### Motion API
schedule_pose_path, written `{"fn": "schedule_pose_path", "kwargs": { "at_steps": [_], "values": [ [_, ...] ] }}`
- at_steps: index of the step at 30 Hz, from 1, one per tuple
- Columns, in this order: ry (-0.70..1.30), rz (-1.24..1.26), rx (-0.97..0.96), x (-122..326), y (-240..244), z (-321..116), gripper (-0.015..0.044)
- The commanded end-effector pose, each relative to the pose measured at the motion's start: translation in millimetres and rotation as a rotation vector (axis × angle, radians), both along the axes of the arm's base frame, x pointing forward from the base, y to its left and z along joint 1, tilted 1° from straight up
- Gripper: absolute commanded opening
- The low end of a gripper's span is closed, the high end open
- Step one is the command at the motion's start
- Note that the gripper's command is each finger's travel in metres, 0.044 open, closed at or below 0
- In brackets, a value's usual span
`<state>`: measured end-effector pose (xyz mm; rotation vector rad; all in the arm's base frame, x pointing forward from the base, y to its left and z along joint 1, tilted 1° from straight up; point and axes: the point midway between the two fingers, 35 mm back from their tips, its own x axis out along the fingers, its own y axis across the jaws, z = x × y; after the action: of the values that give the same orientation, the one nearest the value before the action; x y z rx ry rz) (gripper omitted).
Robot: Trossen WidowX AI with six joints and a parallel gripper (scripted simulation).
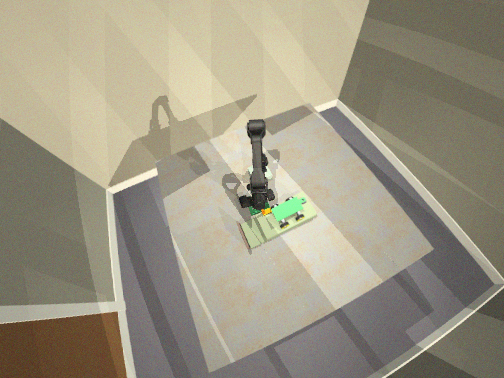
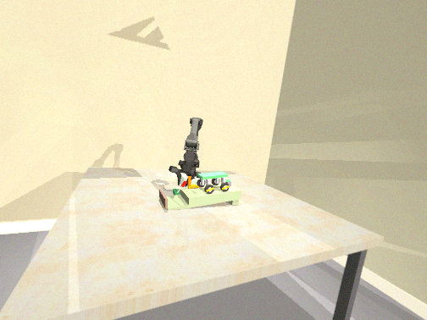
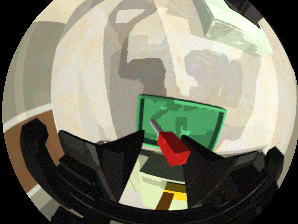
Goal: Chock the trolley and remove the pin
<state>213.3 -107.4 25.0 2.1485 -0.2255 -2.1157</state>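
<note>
My gripper point(image 3: 162, 136) is partly open above the green tray point(image 3: 200, 113) point(image 2: 176, 191) point(image 1: 254, 210). The red-headed stop pin point(image 3: 173, 150) point(image 2: 184, 184) is out of the ramp, tilted between the parted fingers, its head close to the right finger and its grey shaft over the tray. The fingers do not grip it. The green trolley point(image 1: 289, 209) point(image 2: 213, 175) stands on the pale green ramp point(image 1: 274, 230) point(image 2: 216, 197). The yellow chock with its orange handle point(image 1: 267, 211) point(image 2: 190, 182) stands by the trolley's left-hand wheels. Its exact contact is too small to tell.
A pale block point(image 3: 235, 32) point(image 1: 260, 172) is near the arm's base. The ramp's reddish end board point(image 1: 245, 236) point(image 2: 163, 199) stands at its left end. The tray lies close beside the ramp, with the trolley and chock to the right of the gripper.
</note>
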Motion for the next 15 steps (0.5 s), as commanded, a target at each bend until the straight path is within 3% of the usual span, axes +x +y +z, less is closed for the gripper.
{"fn": "schedule_pose_path", "kwargs": {
  "at_steps": [1, 15],
  "values": [
    [0.001, -0.003, -0.005, -0.1, 2.7, -1.5, 0.0190],
    [0.001, -0.003, -0.005, 0.5, 11.6, -6.5, 0.0190]
  ]
}}
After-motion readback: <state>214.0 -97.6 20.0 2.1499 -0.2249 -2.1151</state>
